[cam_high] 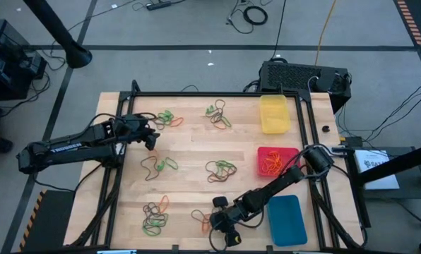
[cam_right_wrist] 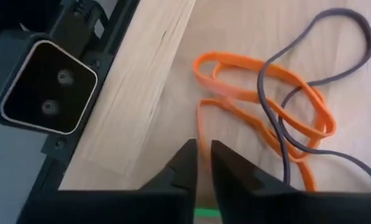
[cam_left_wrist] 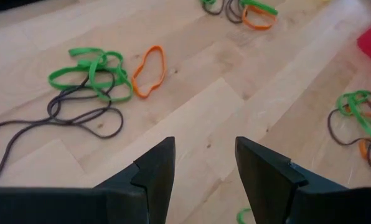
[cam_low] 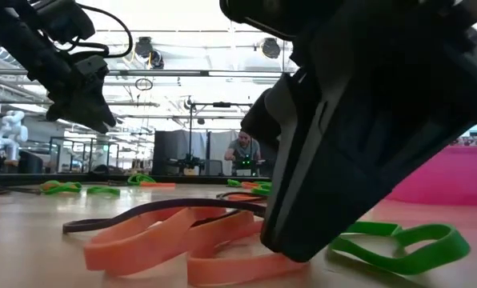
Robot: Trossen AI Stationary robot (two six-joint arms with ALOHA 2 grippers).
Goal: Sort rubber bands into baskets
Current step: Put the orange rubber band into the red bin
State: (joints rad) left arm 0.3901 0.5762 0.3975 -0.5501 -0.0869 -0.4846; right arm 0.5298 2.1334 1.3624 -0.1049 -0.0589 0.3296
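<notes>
Right pincer (cam_right_wrist: 204,163) closing on an orange rubber band (cam_right_wrist: 260,93) at the near edge of the bench (cam_high: 196,152).

We are seeing its fingers nearly pressed together, a strand of orange running into the narrow gap; whether it is truly pinched we cannot tell. Left pincer (cam_left_wrist: 204,168) is hovering spread, holding nothing, over bare wood between clusters of rubber bands (cam_high: 167,118). Other clusters are lying scattered across the bench; the red basket (cam_high: 277,161) is already holding orange bands, while the yellow basket (cam_high: 274,113) and blue basket (cam_high: 287,219) look bare. We are judging the bands light, floppy and tangle-prone: take a single free strand, away from the dark band (cam_right_wrist: 335,37) crossing it.
</notes>
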